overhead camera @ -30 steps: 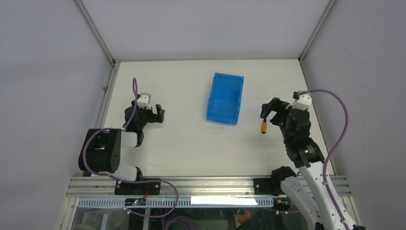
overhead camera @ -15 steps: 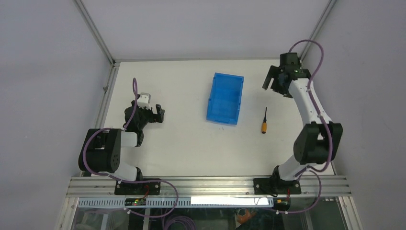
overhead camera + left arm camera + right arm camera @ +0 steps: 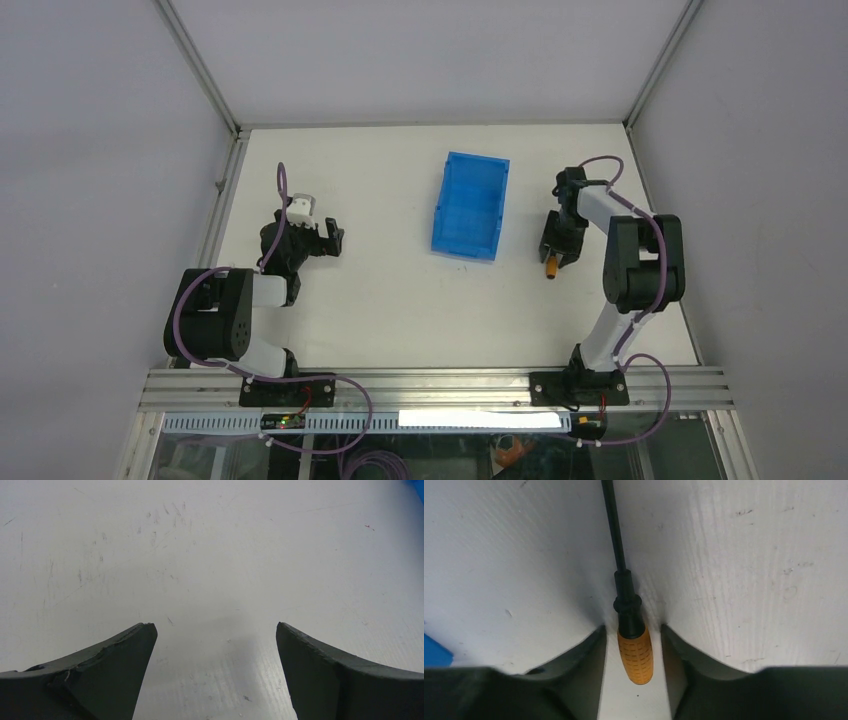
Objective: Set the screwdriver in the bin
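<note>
The table [image 3: 380, 300] is carrying the bin [image 3: 470, 205], its open top facing up to receive the tool. The left gripper [image 3: 215, 630] is idling wide open over bare surface, out of the way. The right gripper [image 3: 633, 630] is straddling the screwdriver [image 3: 634, 652], which is lying flat just right of the bin. Its jaws are flanking the orange handle with slivers of table showing either side, so it is not yet clamped.

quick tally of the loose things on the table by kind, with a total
screwdriver: 1
bin: 1
total: 2
</note>
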`<state>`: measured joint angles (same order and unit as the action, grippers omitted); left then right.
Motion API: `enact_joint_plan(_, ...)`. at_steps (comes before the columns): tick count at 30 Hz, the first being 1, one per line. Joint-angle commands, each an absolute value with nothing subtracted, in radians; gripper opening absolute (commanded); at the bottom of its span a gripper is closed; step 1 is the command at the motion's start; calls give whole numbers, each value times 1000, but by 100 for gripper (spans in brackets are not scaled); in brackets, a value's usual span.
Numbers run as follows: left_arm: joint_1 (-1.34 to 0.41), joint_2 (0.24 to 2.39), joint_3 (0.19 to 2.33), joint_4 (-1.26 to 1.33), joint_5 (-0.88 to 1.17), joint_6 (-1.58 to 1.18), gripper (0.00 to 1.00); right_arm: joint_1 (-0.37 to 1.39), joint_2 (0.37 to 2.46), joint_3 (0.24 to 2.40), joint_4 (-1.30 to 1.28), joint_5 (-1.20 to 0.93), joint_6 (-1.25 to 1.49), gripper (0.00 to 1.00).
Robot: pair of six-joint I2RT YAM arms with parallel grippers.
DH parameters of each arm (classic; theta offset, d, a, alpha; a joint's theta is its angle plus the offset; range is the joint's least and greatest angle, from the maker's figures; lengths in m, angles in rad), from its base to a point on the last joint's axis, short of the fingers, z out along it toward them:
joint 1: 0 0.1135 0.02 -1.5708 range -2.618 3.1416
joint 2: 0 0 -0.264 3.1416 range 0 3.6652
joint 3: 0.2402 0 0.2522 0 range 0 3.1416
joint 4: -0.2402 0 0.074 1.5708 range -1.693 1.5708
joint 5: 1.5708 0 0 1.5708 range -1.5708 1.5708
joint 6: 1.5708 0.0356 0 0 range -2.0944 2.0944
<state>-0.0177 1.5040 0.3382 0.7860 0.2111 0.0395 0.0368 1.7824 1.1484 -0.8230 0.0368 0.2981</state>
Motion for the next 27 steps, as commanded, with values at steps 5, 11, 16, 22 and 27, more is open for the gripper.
enact_joint_plan(5, -8, 1503, 357, 851, 229, 34, 99, 46, 1790, 1192, -855, 71, 273, 0)
enact_joint_plan(11, -8, 1503, 357, 852, 228, 33, 99, 46, 1707, 1406, -1038, 127, 231, 0)
enact_joint_plan(16, -8, 1503, 357, 851, 229, 33, 99, 64, 1684, 1635, -1238, 168, 245, 0)
enact_joint_plan(22, -8, 1503, 356, 851, 228, 33, 99, 225, 1689, 1860, -1284, 160, 297, 0)
enact_joint_plan(27, -9, 1502, 357, 852, 229, 34, 99, 406, 1798, 2030, -1251, 163, 335, 0)
